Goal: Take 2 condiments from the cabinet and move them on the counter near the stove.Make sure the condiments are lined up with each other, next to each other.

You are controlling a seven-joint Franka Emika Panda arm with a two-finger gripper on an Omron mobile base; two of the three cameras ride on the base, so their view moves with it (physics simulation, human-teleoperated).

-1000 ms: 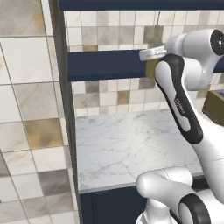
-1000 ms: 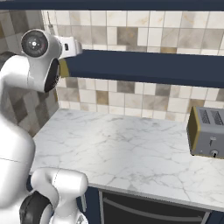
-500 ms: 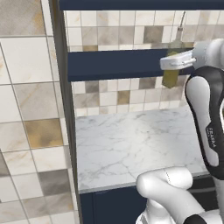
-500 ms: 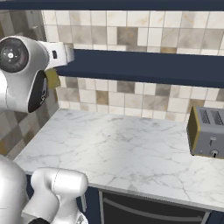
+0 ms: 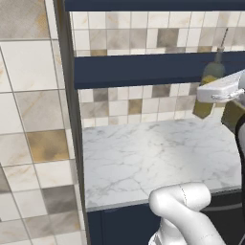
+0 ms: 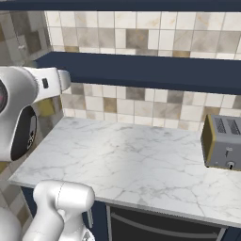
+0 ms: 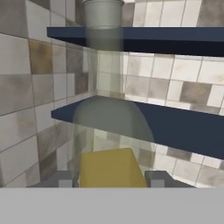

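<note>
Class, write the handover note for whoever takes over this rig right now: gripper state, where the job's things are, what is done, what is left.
Gripper: shut on the oil bottle, fingers either side of its body.
Oil bottle: held in the air in front of the navy shelf, above the marble counter. A toaster stands on the counter.
Done: first condiment is off the shelf.
Left: set it on the counter near the stove, fetch the second condiment, line the two up side by side.

The toaster point(image 6: 222, 142) stands on the table point(image 6: 136, 160) at 3 o'clock, under the shelf point(image 6: 150, 73); the oil bottle point(image 7: 107, 144) sits between the fingers point(image 7: 64, 178).
</note>
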